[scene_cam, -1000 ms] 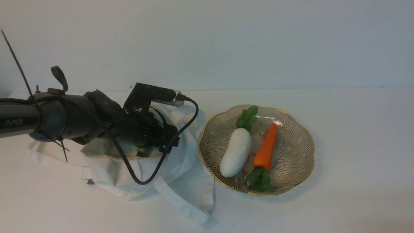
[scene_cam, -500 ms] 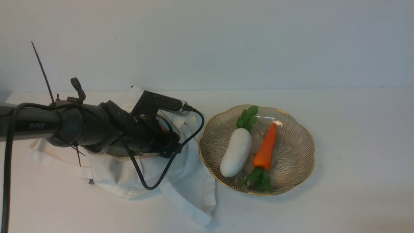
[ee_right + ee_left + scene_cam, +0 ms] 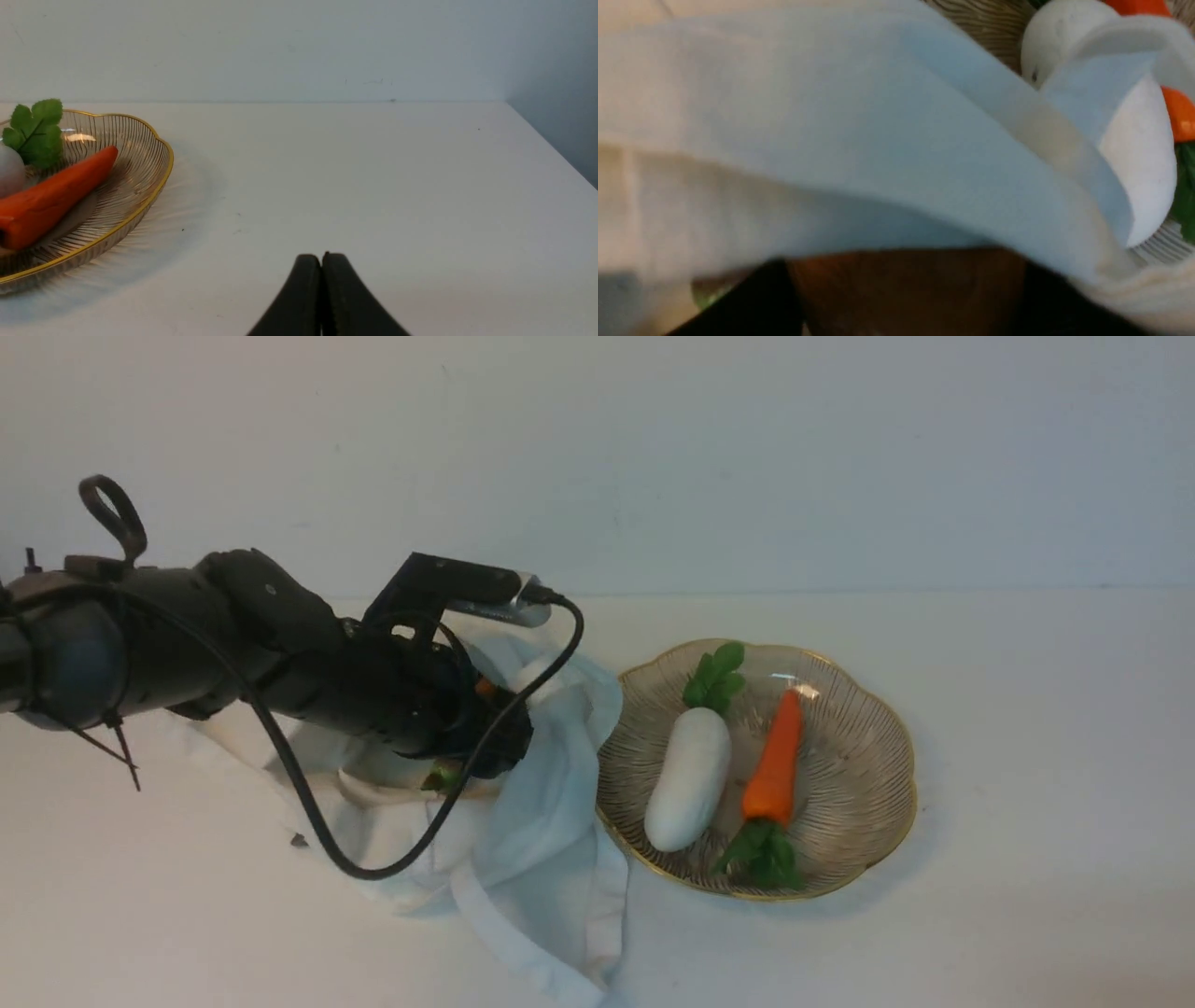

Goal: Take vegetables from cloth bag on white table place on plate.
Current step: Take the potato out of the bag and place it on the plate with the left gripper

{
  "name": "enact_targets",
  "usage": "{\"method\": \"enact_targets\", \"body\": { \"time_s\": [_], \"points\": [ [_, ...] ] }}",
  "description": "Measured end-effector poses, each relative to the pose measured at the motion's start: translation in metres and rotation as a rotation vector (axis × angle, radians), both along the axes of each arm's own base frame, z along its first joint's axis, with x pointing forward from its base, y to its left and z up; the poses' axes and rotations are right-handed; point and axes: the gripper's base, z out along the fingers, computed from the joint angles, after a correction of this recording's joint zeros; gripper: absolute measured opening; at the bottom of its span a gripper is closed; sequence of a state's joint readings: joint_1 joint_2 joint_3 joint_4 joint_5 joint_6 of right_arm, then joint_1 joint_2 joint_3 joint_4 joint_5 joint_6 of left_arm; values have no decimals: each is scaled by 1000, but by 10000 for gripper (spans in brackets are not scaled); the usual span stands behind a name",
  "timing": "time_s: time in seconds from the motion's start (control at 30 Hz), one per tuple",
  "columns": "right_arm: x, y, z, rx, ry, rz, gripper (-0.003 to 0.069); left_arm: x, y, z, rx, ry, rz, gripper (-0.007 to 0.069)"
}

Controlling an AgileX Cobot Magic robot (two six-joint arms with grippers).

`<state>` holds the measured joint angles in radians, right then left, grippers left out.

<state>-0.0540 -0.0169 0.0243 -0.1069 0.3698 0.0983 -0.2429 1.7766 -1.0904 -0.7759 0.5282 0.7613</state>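
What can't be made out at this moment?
Left tool: the front view hides it in the bag behind its arm, so the grip is unclear.
Brown thing between its fingers: left wrist view, blurred, mostly under the bag.
Green bit at the bag mouth: front view, too small to name.
Plate: right wrist view, cut by the edge.

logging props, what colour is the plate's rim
Gold; the plate itself is clear ribbed glass. The front view shows it best.

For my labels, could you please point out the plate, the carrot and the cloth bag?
plate (image 3: 864, 775), front view, bare ribbed wall
carrot (image 3: 775, 761), front view, orange body
cloth bag (image 3: 551, 831), front view, hanging fold
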Motion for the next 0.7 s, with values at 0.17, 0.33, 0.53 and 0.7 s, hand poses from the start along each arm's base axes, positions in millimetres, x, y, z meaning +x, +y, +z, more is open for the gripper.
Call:
{"method": "enact_targets", "body": {
  "time_s": [0.17, 0.33, 0.53, 0.7],
  "points": [
    [0, 0, 0, 0, 0, 0, -10, -3, 26, -6, 49, 133, 51, 493],
    [0, 0, 0, 0, 0, 0, -10, -10, 54, -5, 135, 230, 110, 493],
    [0, 0, 0, 0, 0, 0, -10, -39, 61, 50, 139, 192, 113, 493],
    [0, 0, 0, 0, 0, 0, -10, -75, 60, 93, 113, 170, 84, 493]
  ]
}}
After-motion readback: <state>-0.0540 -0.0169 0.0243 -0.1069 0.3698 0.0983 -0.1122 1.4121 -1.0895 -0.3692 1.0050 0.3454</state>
